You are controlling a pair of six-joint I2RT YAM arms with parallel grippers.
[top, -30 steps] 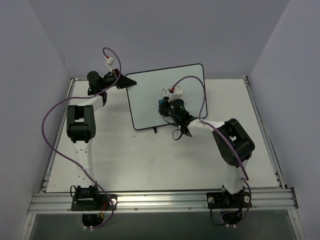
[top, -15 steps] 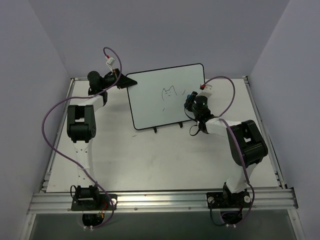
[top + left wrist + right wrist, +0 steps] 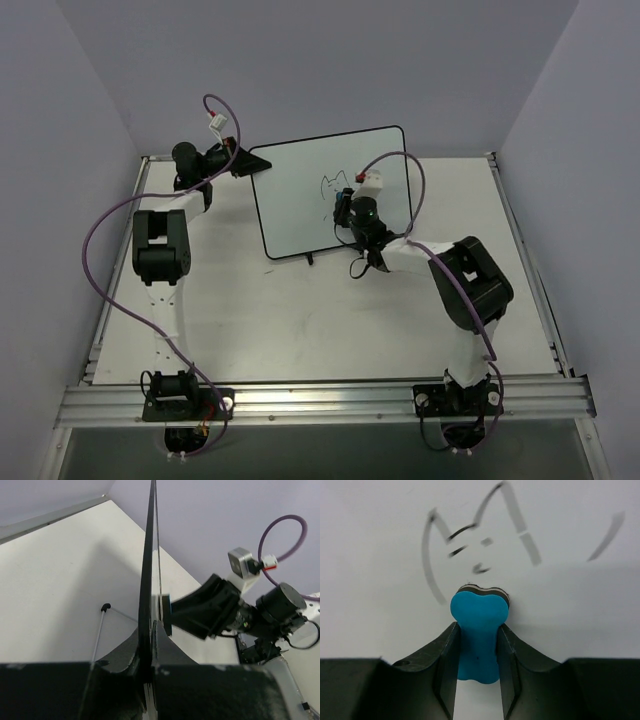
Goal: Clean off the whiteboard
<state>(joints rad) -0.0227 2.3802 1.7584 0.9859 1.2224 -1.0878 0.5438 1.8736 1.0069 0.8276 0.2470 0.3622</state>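
The left end effector [image 3: 243,162] is closed on the left edge of the whiteboard [image 3: 300,200]; its wrist view shows the board's black frame pinched between its jaws. The whiteboard stands upright at the far middle of the tabletop [image 3: 300,320]. A black marker drawing [image 3: 470,545] shows near its middle. Just below the drawing, the right end effector [image 3: 345,207] grips a blue eraser [image 3: 479,630], its head pressed against the board's face.
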